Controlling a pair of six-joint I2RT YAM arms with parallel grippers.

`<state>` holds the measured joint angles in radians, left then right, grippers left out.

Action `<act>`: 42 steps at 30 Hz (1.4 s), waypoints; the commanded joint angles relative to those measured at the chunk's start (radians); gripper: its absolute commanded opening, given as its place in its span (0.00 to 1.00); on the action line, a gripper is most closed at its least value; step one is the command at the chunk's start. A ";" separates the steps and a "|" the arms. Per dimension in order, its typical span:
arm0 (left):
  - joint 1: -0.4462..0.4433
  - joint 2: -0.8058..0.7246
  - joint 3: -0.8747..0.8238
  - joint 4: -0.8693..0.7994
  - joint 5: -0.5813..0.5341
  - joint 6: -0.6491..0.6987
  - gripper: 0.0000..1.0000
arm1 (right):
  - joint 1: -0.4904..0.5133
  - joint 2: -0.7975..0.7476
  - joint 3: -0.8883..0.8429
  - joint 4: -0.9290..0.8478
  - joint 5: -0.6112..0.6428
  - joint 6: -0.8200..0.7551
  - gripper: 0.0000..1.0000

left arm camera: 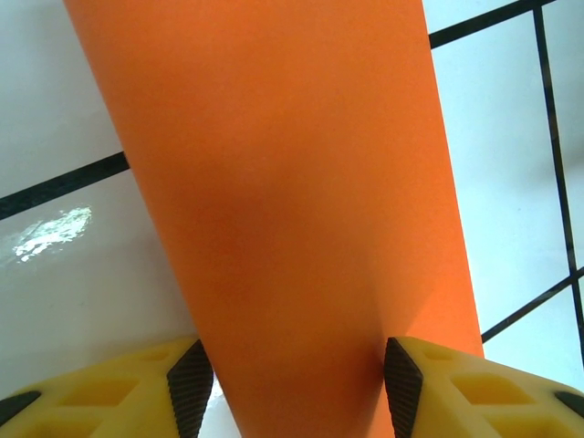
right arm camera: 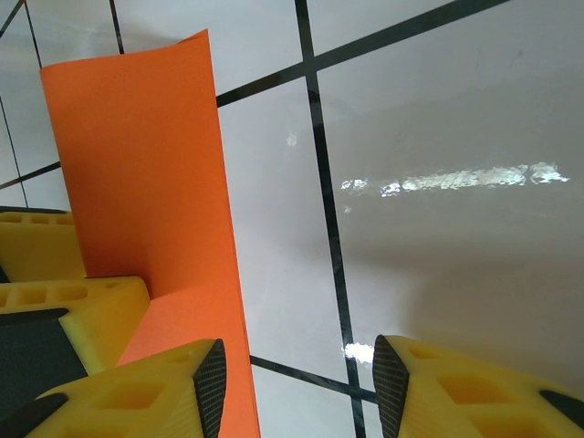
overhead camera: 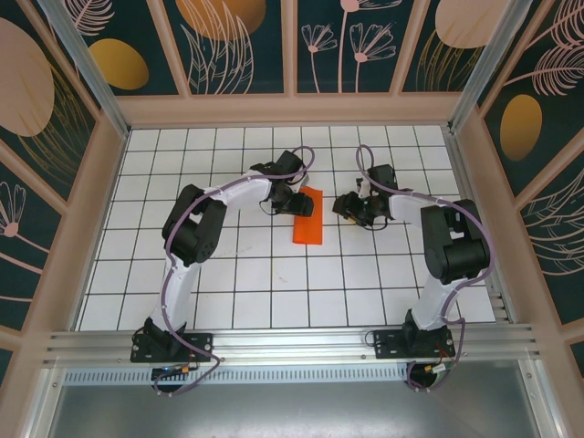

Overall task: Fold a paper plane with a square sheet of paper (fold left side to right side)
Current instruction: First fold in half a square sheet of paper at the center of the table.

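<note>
The square sheet of paper lies mid-table as a narrow bright orange rectangle, long side running away from the arms. My left gripper is at its far left corner, open. In the left wrist view the orange sheet runs between the spread fingers of that gripper, its right edge well beyond the right pad. My right gripper hovers just right of the paper, open. In the right wrist view the sheet rises as a flap at the left, and this gripper has bare tile between its fingers.
The white tiled table with black grid lines is boxed in by wooden walls. The left gripper's yellow fingers press against the paper in the right wrist view. Both arm bases sit on the rail at the near edge.
</note>
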<state>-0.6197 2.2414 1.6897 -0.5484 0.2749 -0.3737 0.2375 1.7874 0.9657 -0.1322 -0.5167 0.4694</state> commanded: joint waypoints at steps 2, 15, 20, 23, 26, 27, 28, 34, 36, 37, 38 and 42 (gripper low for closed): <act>-0.013 0.082 0.012 0.018 -0.005 0.010 0.57 | 0.007 -0.030 0.009 -0.016 -0.006 -0.005 0.49; -0.012 0.095 0.024 0.018 -0.021 -0.007 0.57 | 0.007 -0.030 0.013 -0.022 -0.006 -0.008 0.49; -0.012 0.096 0.024 0.020 -0.026 -0.010 0.56 | 0.006 -0.030 0.015 -0.025 -0.005 -0.009 0.49; -0.012 0.096 0.025 0.019 -0.024 -0.010 0.56 | 0.008 -0.030 0.015 -0.024 -0.005 -0.009 0.49; -0.013 0.099 0.024 0.021 -0.019 -0.010 0.56 | 0.009 -0.028 0.013 -0.024 -0.006 -0.009 0.49; -0.012 0.100 0.024 0.023 -0.017 -0.011 0.56 | 0.009 -0.029 0.014 -0.025 -0.006 -0.009 0.49; -0.013 0.101 0.024 0.022 -0.015 -0.011 0.56 | 0.009 -0.028 0.013 -0.025 -0.006 -0.009 0.49; -0.013 0.102 0.024 0.026 -0.014 -0.015 0.57 | 0.010 -0.029 0.015 -0.024 -0.007 -0.009 0.49; -0.013 0.104 0.024 0.028 -0.013 -0.017 0.57 | 0.010 -0.029 0.014 -0.024 -0.007 -0.009 0.49; -0.012 0.105 0.025 0.027 -0.013 -0.019 0.56 | 0.011 -0.027 0.013 -0.023 -0.007 -0.007 0.50; -0.012 0.106 0.024 0.029 -0.013 -0.020 0.56 | 0.011 -0.027 0.014 -0.022 -0.007 -0.007 0.49; -0.013 0.109 0.024 0.031 -0.009 -0.026 0.56 | 0.013 -0.028 0.013 -0.021 -0.008 -0.006 0.49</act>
<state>-0.6201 2.2566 1.7161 -0.5732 0.2707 -0.3908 0.2420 1.7874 0.9657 -0.1326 -0.5167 0.4694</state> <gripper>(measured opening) 0.564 0.494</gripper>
